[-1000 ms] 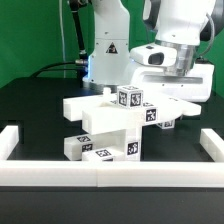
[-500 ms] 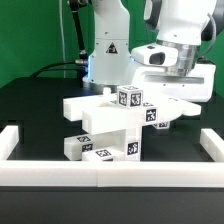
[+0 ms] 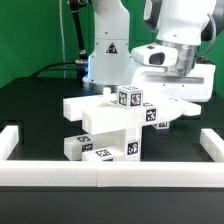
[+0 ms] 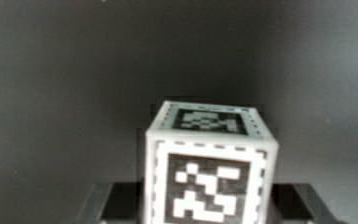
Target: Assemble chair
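Note:
The chair (image 3: 110, 125) stands as a stack of white blocky parts with black-and-white tags in the middle of the black table. In the exterior view my gripper (image 3: 172, 98) is low behind the stack's right side, its fingertips hidden behind a white part (image 3: 185, 110) that sticks out to the exterior view's right. The wrist view shows a small white tagged block (image 4: 208, 150) standing between my dark fingers (image 4: 126, 200), with one tag on its end and one on its side. My gripper (image 4: 206, 205) is shut on this block.
White border rails run along the front (image 3: 110, 172), the exterior view's left (image 3: 10, 142) and the exterior view's right (image 3: 212, 142) of the table. The arm's white base (image 3: 105, 50) stands behind the chair, before a green backdrop.

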### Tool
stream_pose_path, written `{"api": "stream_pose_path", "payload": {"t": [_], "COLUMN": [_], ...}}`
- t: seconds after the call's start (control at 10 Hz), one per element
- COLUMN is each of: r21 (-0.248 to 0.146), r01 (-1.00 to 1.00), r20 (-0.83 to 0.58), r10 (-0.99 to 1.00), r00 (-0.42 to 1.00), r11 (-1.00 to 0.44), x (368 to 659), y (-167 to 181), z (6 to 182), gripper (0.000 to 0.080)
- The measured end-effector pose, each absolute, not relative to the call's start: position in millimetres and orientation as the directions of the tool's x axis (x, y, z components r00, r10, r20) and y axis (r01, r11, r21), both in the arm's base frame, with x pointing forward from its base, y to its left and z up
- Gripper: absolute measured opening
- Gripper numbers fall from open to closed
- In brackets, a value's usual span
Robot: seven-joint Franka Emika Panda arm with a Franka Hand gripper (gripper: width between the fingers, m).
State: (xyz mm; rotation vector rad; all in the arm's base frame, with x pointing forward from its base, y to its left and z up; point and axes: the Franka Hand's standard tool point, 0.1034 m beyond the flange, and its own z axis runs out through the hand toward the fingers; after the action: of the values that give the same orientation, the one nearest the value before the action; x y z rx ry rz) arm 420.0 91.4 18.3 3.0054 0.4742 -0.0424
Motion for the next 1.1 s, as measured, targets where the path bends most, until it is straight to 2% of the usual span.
{"api": "stream_pose_path", "payload": {"t": [0.5, 0.8, 1.1], "r21": [0.037, -0.019, -0.041], "r01": [0.284, 0.256, 0.273], "r20": [-0.041, -0.05, -0.056], "r10": [0.283, 0.257, 0.275], "r00": [0.958, 0.965, 0.96], "r11": [-0.958, -0.966, -0.961], "x": [410, 407, 412], "y": [94, 94, 79], "z": [52.4, 83.8, 110.2], "gripper": [0.0289, 0.0289, 0.029]}}
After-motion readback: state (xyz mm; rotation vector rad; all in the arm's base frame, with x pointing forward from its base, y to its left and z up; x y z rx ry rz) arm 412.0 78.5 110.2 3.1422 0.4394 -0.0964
